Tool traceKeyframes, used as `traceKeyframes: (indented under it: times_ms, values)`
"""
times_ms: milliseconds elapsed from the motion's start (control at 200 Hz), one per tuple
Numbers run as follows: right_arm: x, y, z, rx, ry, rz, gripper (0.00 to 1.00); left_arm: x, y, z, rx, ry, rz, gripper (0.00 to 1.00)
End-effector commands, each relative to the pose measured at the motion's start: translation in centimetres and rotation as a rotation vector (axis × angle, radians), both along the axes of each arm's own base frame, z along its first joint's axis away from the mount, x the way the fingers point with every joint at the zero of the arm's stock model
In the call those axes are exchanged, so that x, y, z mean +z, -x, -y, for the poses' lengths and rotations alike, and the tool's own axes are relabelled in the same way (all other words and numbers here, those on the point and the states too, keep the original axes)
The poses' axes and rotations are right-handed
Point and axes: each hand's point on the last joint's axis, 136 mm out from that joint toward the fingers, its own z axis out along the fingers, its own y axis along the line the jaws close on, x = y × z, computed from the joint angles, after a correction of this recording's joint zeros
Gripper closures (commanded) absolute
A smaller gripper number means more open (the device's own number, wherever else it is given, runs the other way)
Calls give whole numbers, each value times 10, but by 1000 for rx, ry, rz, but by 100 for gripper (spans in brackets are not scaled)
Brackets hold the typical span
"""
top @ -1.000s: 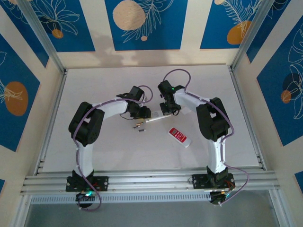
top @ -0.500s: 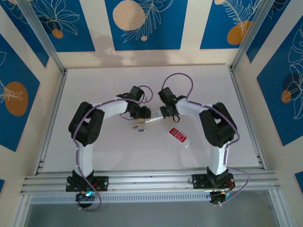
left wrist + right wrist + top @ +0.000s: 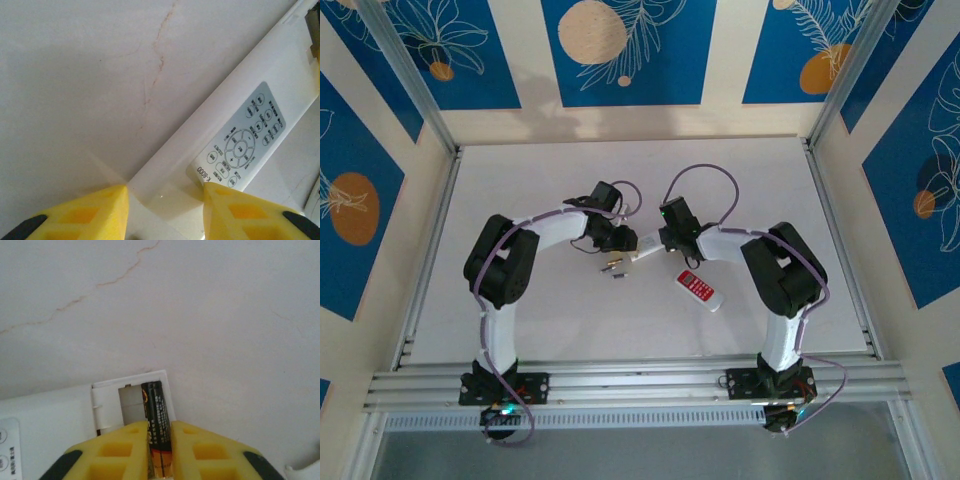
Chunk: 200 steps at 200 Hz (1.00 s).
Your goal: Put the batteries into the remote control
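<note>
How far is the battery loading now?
Done: the battery bay of the white remote is uncovered, and the left claw holds that remote. In hand: one battery lies in the bay between the fingers of the right claw; whether they grip it I cannot tell. Left: the slot beside it looks empty, and a battery-like piece waits on the table.

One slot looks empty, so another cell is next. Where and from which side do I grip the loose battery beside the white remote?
Grip the loose battery across its slim middle, coming straight down from above. It lies flat on the table, so only its long sides are free to pinch. Its exact heading is too small to tell.
</note>
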Motion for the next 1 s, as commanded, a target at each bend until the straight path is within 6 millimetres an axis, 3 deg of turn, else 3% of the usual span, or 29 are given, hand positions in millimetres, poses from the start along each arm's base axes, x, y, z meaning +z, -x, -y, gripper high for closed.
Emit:
traceKeyframes:
  times_ms: [0,300,625,995]
  values:
    - [-53,19,12,-13,29,-140,75,-22,-5,-40,58,-134,-21,58]
    - [-38,21,14,-26,32,-172,65,-19,-9,-42,63,-131,-16,58]
    - [13,21,1,17,-56,-177,61,-18,-10,-43,59,-135,-13,58]
    - [42,27,-2,-21,-254,-243,61,-15,-14,-43,62,-127,-7,58]
